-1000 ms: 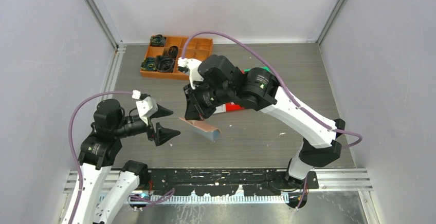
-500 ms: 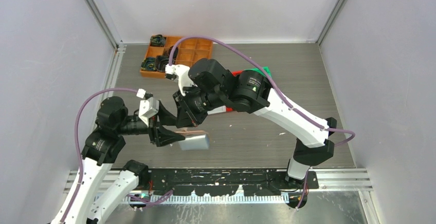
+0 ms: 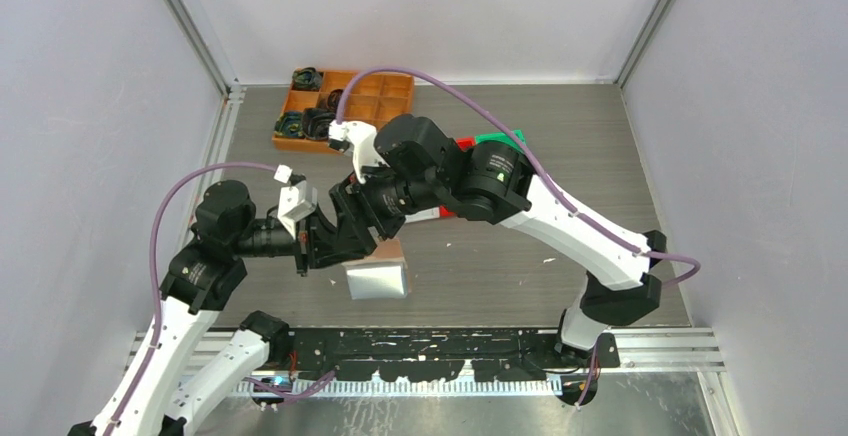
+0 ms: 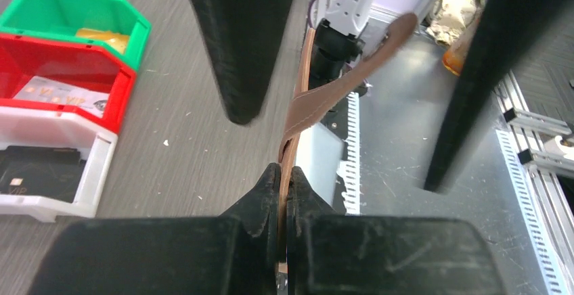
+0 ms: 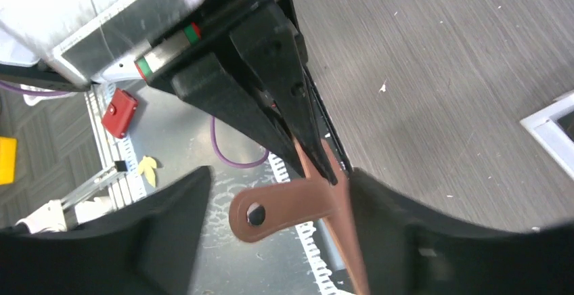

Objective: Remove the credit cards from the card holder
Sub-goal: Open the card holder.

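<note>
The salmon-brown card holder [image 3: 385, 268] hangs above the table's front, its pale sleeves facing the top camera. My left gripper [image 4: 285, 181] is shut on its thin leather edge, seen edge-on. The snap tab [image 4: 362, 72] sticks up to the right. My right gripper [image 5: 279, 181] is open, its fingers [image 5: 169, 231] wide on either side of the tab [image 5: 284, 208]; the holder's edge lies close to the right one. In the top view the left gripper [image 3: 335, 248] and right gripper [image 3: 372, 232] meet at the holder. One pale credit card [image 4: 51, 92] and a dark one [image 4: 34, 173] lie in bins.
Green bin [image 4: 40, 4] with a yellow-tan packet [image 4: 101, 38], red bin [image 4: 101, 72] and white bin [image 4: 88, 193] stand in a row behind the right arm. An orange compartment tray [image 3: 385, 91] with dark items sits at the back left. The metal front rail [image 3: 450, 341] runs below the holder.
My left gripper moved right and shut on the card holder. My right gripper opened and let go. The holder swung down and now hangs from the left gripper.
</note>
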Controlling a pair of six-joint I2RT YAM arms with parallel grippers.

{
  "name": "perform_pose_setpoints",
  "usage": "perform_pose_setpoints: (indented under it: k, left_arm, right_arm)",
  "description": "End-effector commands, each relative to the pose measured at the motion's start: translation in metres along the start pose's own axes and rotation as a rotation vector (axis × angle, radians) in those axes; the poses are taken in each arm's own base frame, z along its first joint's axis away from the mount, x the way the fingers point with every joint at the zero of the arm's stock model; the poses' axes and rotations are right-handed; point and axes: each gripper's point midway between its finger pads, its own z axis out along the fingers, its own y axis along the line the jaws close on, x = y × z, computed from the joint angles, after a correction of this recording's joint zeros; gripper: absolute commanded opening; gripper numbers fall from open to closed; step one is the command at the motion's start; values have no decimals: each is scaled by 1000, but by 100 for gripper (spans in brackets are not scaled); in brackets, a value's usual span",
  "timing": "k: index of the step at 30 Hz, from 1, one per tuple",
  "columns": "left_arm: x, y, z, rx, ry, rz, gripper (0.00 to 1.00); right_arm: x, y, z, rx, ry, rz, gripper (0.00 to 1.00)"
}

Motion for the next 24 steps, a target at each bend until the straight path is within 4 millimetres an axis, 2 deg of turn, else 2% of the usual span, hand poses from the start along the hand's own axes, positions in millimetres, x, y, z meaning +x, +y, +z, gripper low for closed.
perform_pose_setpoints:
  k: [1, 3, 6, 7, 10, 13, 17, 20, 24]
  left_arm:
    - [-28, 0, -3, -43, -15, -6, 0]
    - [-29, -3, -3, -28, 10, -58, 0]
    - [-35, -7, -3, -15, 12, -95, 0]
    - [-38, -10, -4, -3, 10, -105, 0]
    - [-51, -18, -2, 34, 8, -173, 0]
    - [-68, -25, -1, 73, -13, -252, 0]
    - [-87, -32, -1, 101, -60, -290, 0]
    - [-93, -35, -1, 115, -64, -334, 0]
    - [-99, -36, -1, 121, -75, -361, 0]
  right_arm:
    - [-25, -6, -37, 29, -177, -37, 91]
    - [-22, -19, -50, 51, -203, -31, 97]
    - [-7, -29, -69, 32, -239, -32, 100]
    - [6, -34, -68, 27, -225, -38, 99]
    - [31, -37, -71, 0, -246, -78, 100]
    - [45, -46, -76, 5, -320, -116, 100]
    - [63, -58, -78, 2, -436, -198, 100]
    - [69, -58, -76, -21, -493, -245, 100]
    - [72, -67, -59, -4, -455, -265, 99]
